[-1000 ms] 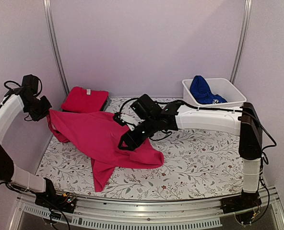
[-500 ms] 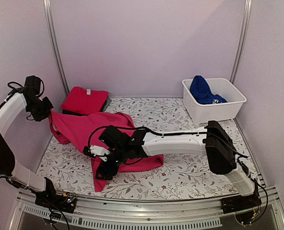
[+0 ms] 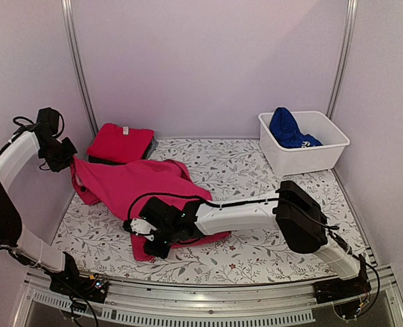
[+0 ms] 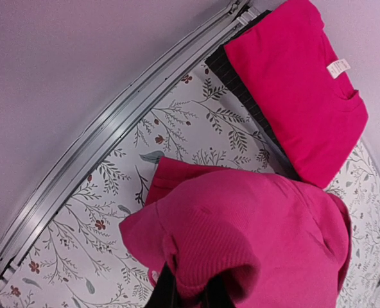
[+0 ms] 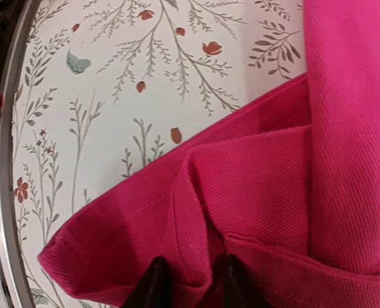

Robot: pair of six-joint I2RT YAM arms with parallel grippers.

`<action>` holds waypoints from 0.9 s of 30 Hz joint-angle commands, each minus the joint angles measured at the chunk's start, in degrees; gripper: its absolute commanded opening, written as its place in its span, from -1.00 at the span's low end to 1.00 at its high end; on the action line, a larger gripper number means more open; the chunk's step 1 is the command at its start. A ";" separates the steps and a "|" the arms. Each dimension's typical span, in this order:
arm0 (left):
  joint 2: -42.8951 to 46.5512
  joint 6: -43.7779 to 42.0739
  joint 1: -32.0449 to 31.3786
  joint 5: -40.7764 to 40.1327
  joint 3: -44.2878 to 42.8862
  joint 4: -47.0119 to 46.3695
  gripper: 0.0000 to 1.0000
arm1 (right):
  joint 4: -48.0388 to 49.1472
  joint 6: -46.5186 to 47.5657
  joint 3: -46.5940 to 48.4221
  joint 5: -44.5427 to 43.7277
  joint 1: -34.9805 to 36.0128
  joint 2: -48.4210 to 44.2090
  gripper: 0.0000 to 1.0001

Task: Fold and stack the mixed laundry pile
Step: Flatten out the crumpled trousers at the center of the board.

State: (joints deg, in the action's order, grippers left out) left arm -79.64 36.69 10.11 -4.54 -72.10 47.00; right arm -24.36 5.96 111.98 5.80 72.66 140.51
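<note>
The magenta-pink garment [image 3: 133,184] lies spread over the left half of the floral cloth, its near end bunched at the front. My left gripper [image 3: 69,158] is shut on its far-left edge and holds that edge raised; the left wrist view shows ribbed fabric [image 4: 260,224] draped over the gripper [image 4: 190,289]. My right gripper [image 3: 141,240] is low at the garment's near corner. In the right wrist view a ridge of the fabric [image 5: 273,192] lies between that gripper's closing fingers. A folded red tee [image 3: 120,142] lies at the back left on a dark folded garment [image 4: 241,90].
A white tub [image 3: 303,160] stands at the back right with a royal blue garment [image 3: 286,129] in it. The floral cloth [image 3: 283,225] covers the table. A metal rail [image 3: 188,300] runs along the near edge, close to the right gripper. Walls enclose three sides.
The right arm swung from the garment's middle down to its near-left corner and is closing on a fold there. The near tail of the garment is now bunched shorter. The left gripper kept its hold.
</note>
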 commanded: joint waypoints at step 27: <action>6.36 -2.11 -2.27 0.79 -8.37 12.71 -1.00 | -51.65 -62.02 -44.22 -36.43 -27.38 -88.14 -1.00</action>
State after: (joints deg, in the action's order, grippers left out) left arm -74.11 35.11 7.66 -3.25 -78.28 57.34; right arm -61.60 -40.27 70.83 -22.00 47.35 55.99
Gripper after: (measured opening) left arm 0.050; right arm 0.020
